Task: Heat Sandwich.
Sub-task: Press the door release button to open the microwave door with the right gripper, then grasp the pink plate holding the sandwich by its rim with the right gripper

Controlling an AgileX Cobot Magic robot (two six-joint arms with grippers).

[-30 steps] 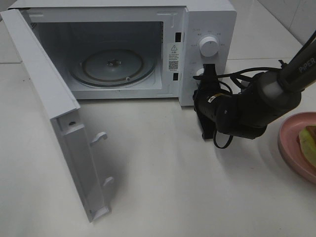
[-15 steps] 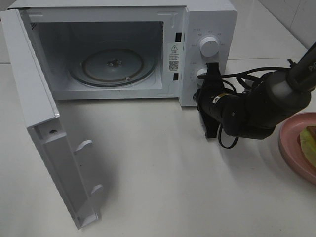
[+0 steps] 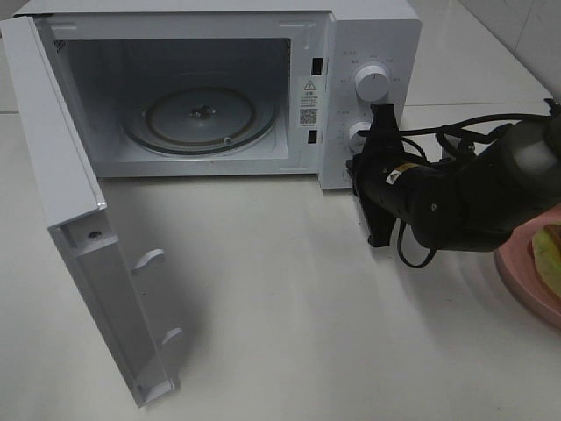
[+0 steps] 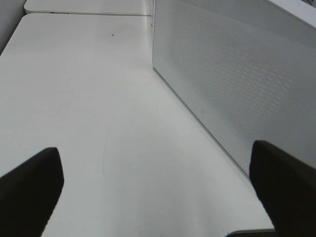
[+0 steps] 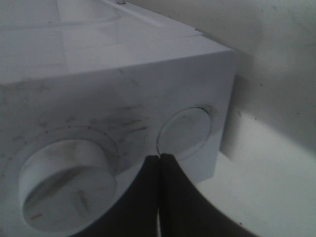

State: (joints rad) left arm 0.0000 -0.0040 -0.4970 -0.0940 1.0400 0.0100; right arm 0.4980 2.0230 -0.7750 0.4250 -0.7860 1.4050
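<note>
The white counter (image 3: 289, 298) carries a white microwave (image 3: 368, 35) at 12 o'clock, its door (image 3: 79, 219) swung out toward 8 o'clock and its glass turntable (image 3: 200, 118) bare. At 3 o'clock a pink plate (image 3: 515, 263) is cut by the frame edge, and the sandwich (image 3: 549, 253) lies on it, only partly in view. The right pincer (image 5: 159, 159), fingers pressed together and empty, points at the control panel near the lower knob (image 3: 358, 133). The left pincer (image 4: 158, 195) is spread apart, empty, above the counter beside the microwave's open door.
</note>
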